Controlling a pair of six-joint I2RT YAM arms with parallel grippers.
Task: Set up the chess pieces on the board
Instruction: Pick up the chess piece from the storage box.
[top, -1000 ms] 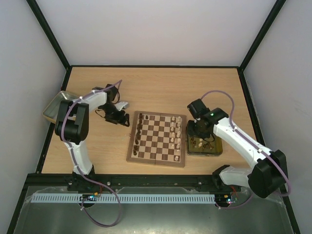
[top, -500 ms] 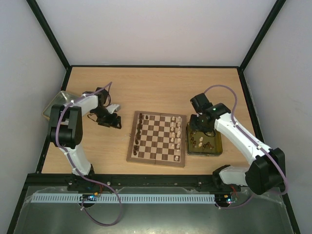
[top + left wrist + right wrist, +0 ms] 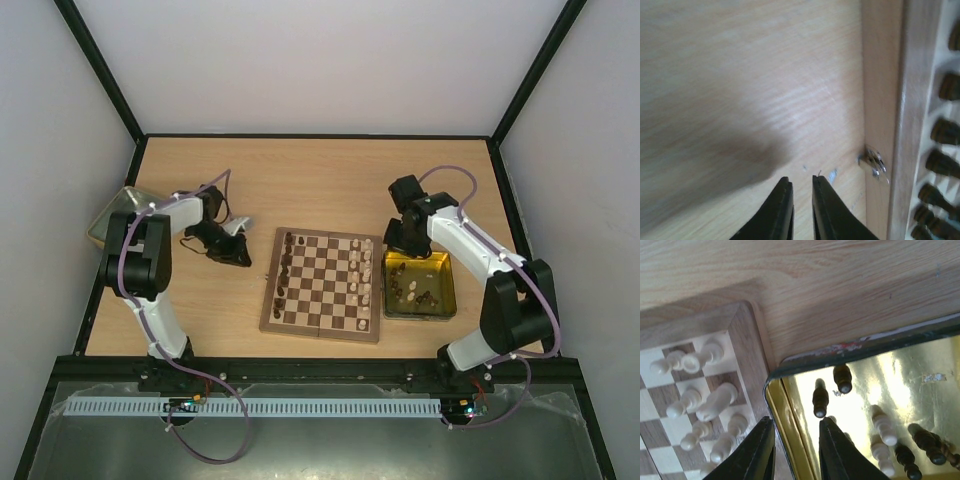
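A pale wooden table (image 3: 320,170) is filling the walled cell, with the board (image 3: 322,285) sitting mid-frame and chess pieces (image 3: 366,270) lining its side columns. At the left edge, an arm is partly hiding a grey tray (image 3: 104,218). The left gripper (image 3: 802,184) is hovering almost clenched and empty just left of the board. The right gripper (image 3: 795,425) is slightly open over the gold tray (image 3: 425,267), where loose pieces are lying.

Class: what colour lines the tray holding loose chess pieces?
Tray: shiny golden yellow; right wrist view shows best.
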